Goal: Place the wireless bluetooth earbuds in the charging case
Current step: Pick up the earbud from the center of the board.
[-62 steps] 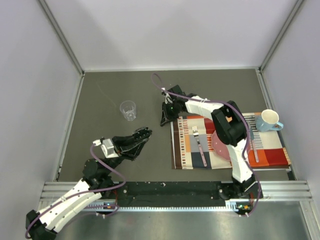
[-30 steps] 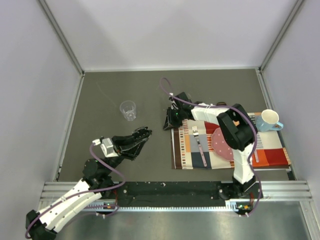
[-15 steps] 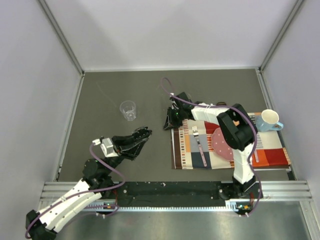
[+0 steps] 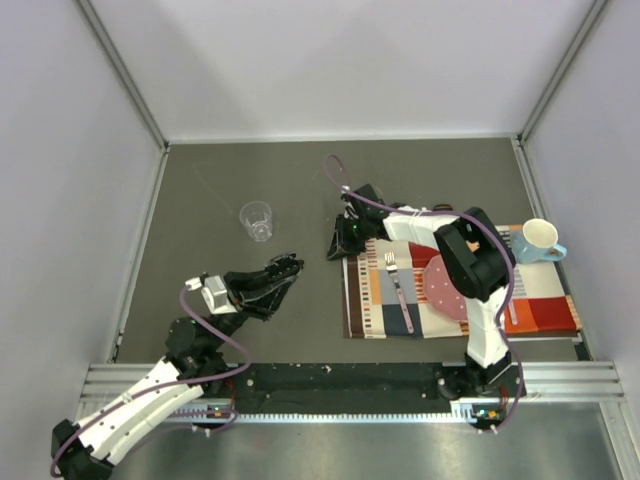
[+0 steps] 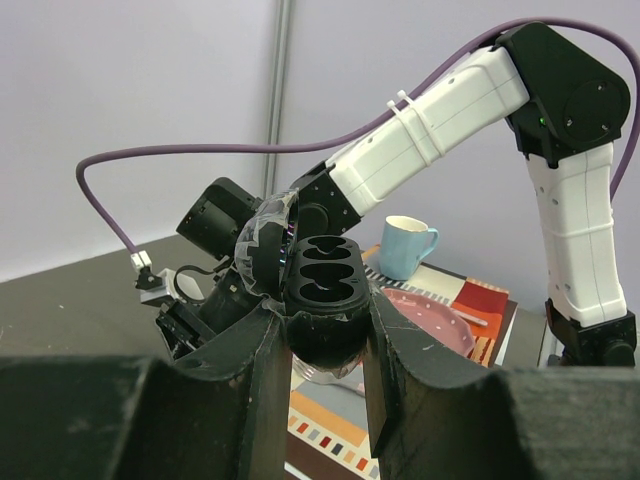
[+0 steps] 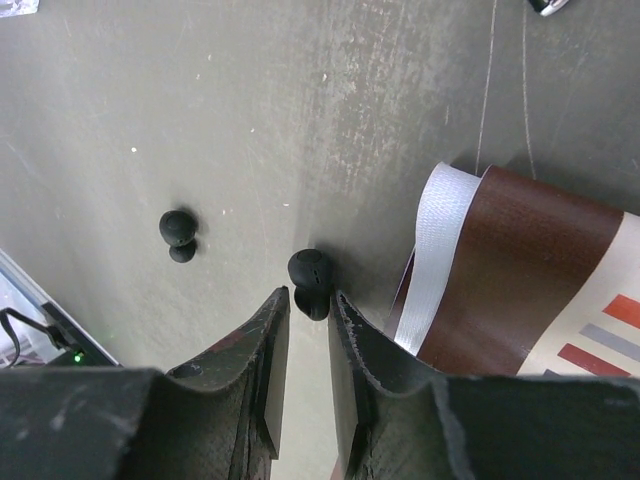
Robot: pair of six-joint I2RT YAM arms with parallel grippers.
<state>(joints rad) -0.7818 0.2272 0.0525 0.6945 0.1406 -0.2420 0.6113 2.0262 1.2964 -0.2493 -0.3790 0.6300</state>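
Two tiny black earbuds (image 6: 179, 230) lie apart; black charging case (image 5: 322, 290) open, tilted

earbuds (image 6: 310, 272) by right claw (image 6: 308, 300): matt black plastic | table (image 6: 300, 120) under it: grey, scuffed | placemat (image 6: 520, 260) right of it: cloth | charging case (image 5: 322, 290) in left claw (image 5: 325, 335): glossy black plastic

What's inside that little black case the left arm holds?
Two empty bud-shaped hollows show in the open black charging case; its lower part is covered by the left tool.
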